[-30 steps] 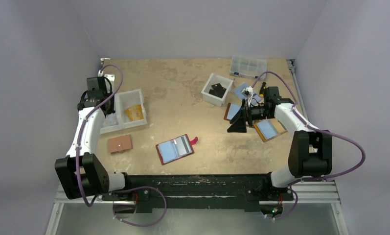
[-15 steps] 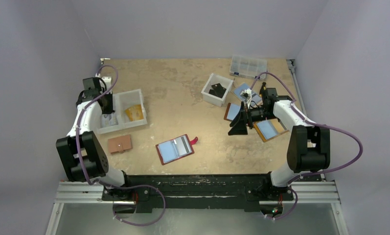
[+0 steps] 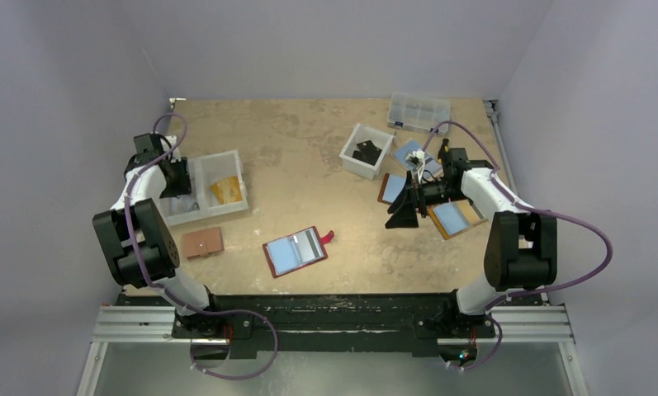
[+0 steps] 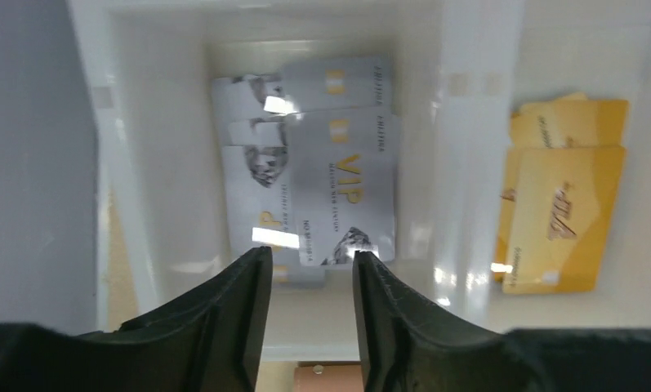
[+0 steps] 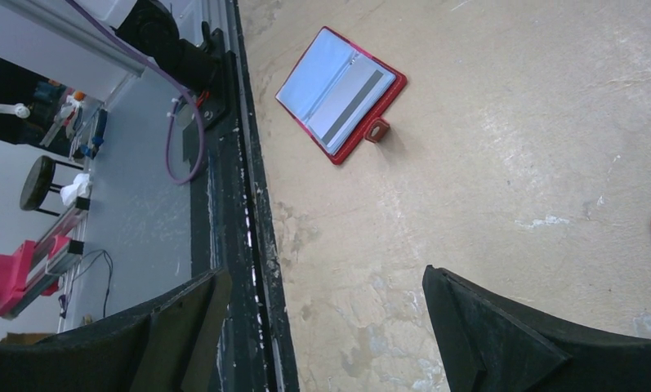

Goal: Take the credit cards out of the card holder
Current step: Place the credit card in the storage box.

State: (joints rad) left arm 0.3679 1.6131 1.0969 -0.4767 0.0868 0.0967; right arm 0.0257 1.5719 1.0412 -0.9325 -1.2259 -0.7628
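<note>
The dark red card holder (image 3: 296, 250) lies open on the table's near middle, its red strap tab (image 3: 329, 238) to the right. A light blue credit card (image 3: 286, 256) and a grey striped one (image 3: 311, 242) sit in its sleeves. The right wrist view shows the card holder (image 5: 342, 90) too, far ahead of my right gripper (image 5: 326, 282), which is wide open and empty. That right gripper (image 3: 400, 206) hovers right of centre. My left gripper (image 3: 179, 188) is over the white bin (image 3: 226, 157). In the left wrist view my left gripper (image 4: 309, 261) is open and empty above several grey-white cards (image 4: 342, 188).
Gold cards (image 4: 563, 212) fill the bin's other compartment. A small tan holder (image 3: 202, 242) lies just in front of the bin. A white box (image 3: 366, 151), a clear organiser (image 3: 418, 110) and brown and orange holders (image 3: 456, 217) crowd the right side.
My left arm has pulled back to the left, over the bin's left compartment, and its jaws have parted. The right arm has shifted slightly, its gripper still open.
</note>
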